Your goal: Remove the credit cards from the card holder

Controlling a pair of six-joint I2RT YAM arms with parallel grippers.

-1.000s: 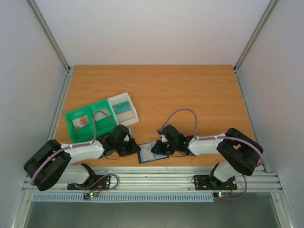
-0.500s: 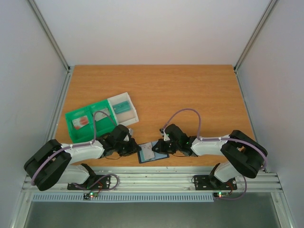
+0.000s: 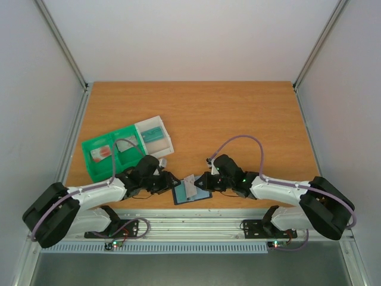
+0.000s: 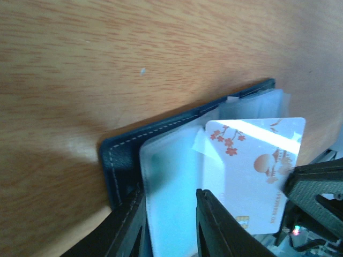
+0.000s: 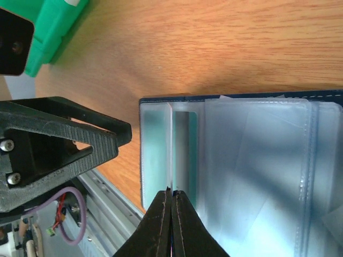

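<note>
A whitish plastic card printed with red blossom and a red sun (image 4: 252, 166) is caught mid-extraction from the small dark navy wallet-like card holder (image 4: 120, 160), which is laid open near the front edge of the wooden desk (image 3: 226, 113), between the two arms. The card is pinched along its thin edge by the right claw (image 5: 171, 194), whose fingers are pressed together on it. It is seen tilted up off the holder, one corner still under a clear pocket. The left claw (image 4: 170, 197) is held moderately parted, its fingers set astride the holder's edge nearest the left arm, and no grip is apparent. The step in hand is judged to be the drawing-out of this card, with the task partway done: a pale card with a red mark (image 3: 102, 154) is already seen in the green plastic bin (image 3: 131, 136) and a teal card (image 3: 153, 136) in the white plastic bin (image 3: 168, 146) beside it. What is called for next, it is judged, is a steady pull along the pocket's opening until the last corner is freed, with the holder pinned against being dragged along. Compared with a second before, the card, then lying flat in the holder, is now raised and slanted. The right arm is lifted a little, and the left claw is raised slightly.
</note>
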